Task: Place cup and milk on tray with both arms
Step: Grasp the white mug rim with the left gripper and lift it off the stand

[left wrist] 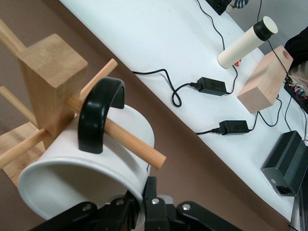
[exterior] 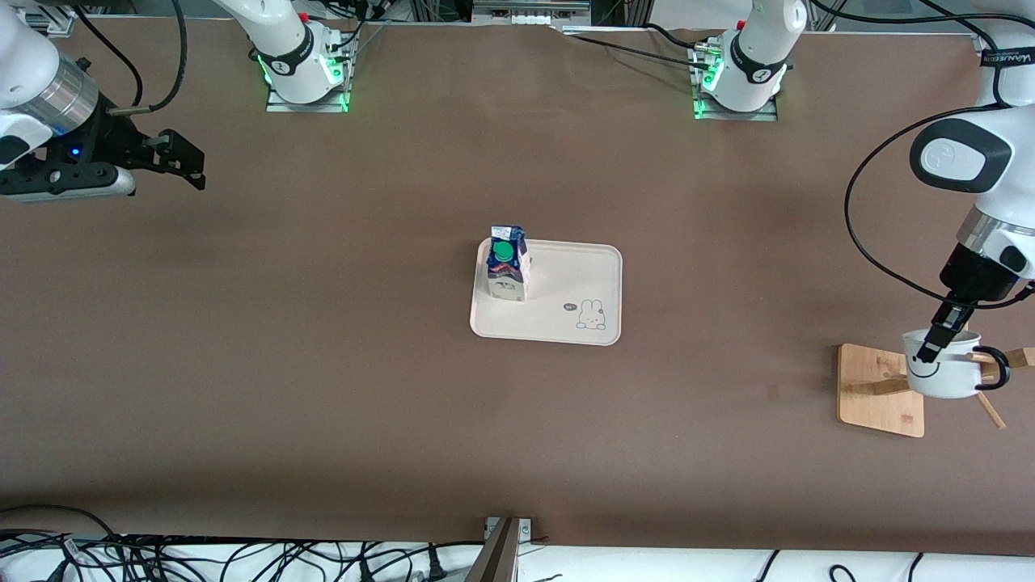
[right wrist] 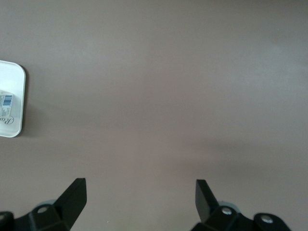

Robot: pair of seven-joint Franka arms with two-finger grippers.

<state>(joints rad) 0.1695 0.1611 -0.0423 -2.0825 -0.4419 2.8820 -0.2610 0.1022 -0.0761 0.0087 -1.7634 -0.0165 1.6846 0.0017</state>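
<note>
On the brown tabletop (exterior: pixel 323 364) the tray (exterior: pixel 566 275) is sitting at frame center carrying the milk (exterior: pixel 508 271), the right end effector (exterior: pixel 174 158) is waiting wide open at upper left, and at lower right the left end effector (exterior: pixel 938 339) is pinching the rim of the cup (exterior: pixel 942 376) hanging on a wooden stand (exterior: pixel 877 396).

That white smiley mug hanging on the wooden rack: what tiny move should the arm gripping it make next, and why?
Probably slide the white smiley mug outward along the wooden peg. The left pincer is shut on its rim, yet the black loop handle is threaded on that peg; lifting straight up would likely catch. The right pincer waits open.
</note>
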